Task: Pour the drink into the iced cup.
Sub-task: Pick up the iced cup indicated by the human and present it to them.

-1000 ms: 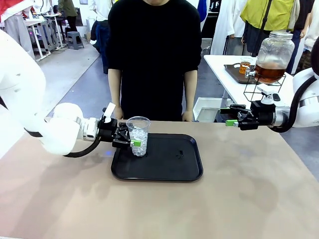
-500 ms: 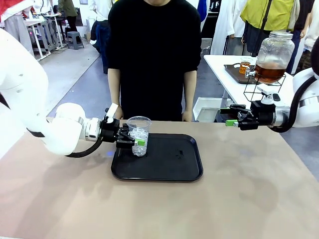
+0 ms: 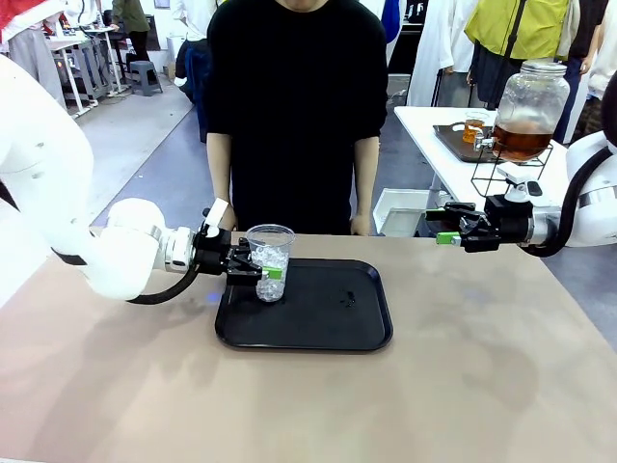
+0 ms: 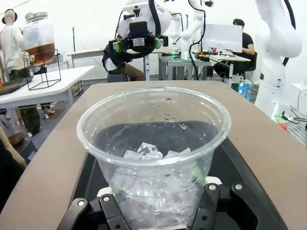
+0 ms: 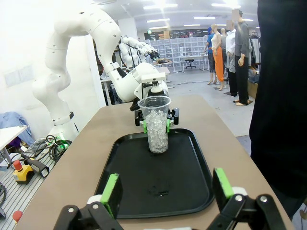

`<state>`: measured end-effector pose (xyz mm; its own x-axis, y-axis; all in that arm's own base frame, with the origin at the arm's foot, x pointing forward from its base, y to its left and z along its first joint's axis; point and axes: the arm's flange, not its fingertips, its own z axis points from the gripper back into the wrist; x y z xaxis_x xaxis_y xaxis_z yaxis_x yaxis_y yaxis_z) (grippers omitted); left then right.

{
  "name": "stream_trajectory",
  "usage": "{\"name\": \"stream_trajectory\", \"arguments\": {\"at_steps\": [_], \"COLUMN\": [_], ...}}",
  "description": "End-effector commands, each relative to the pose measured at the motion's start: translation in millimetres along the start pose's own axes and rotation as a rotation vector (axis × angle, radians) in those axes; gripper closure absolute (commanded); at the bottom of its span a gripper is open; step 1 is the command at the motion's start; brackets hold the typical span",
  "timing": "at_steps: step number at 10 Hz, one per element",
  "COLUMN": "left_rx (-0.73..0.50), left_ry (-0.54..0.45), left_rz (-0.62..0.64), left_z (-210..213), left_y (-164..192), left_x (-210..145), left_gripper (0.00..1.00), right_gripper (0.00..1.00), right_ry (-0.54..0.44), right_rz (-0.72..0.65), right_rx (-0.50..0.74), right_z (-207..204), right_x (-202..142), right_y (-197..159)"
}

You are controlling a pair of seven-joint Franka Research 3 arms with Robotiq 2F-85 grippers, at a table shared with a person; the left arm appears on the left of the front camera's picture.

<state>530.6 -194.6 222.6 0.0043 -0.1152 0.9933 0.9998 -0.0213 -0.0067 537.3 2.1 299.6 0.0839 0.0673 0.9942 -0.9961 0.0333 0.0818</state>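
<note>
Gripping the iced cup (image 3: pixel 269 262) at the left edge of the black tray (image 3: pixel 328 333), the left jaws are clenched on it; the right jaws hang released. The drink (image 3: pixel 522 143) sits in its jar (image 3: pixel 532 92) on the side counter (image 3: pixel 453 174).

One iced cup (image 3: pixel 270 246), one black tray (image 3: pixel 328 318), one jar (image 3: pixel 537 92) of drink (image 3: pixel 521 142)

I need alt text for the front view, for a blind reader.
The left gripper is closed on a clear cup of ice, upright on the left part of a black tray on a tan table. The right gripper hangs open above the table's far right edge, and a person in black stands at the far side.
</note>
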Motion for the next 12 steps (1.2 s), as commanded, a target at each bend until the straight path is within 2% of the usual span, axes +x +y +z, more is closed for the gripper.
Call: {"name": "stream_trajectory", "arguments": {"at_steps": [1,3,8,10,12], "left_rx": [0.017,0.040,0.098,0.106,0.088], "left_ry": [-0.047,-0.042,-0.007,-0.003,-0.004], "left_rz": [-0.034,-0.058,0.008,-0.006,-0.003], "left_z": [-0.8,-0.6,-8.1,-5.5,-2.2], "left_y": [-0.1,14.1,62.3,70.2,61.6], "left_x": [27.2,65.3,146.8,157.7,148.9], "left_gripper": [0.39,0.39,0.39,0.39,0.39], "right_gripper": [0.00,0.00,0.00,0.00,0.00], "right_ry": [-0.017,-0.017,-0.017,-0.017,-0.017], "right_rz": [0.000,0.000,0.000,0.000,0.000], "right_rx": [-0.003,-0.003,-0.003,-0.003,-0.003], "right_z": [-0.9,-0.9,-0.9,-0.9,-0.9], "right_x": [2.3,2.3,2.3,2.3,2.3], "right_y": [2.3,2.3,2.3,2.3,2.3]}}
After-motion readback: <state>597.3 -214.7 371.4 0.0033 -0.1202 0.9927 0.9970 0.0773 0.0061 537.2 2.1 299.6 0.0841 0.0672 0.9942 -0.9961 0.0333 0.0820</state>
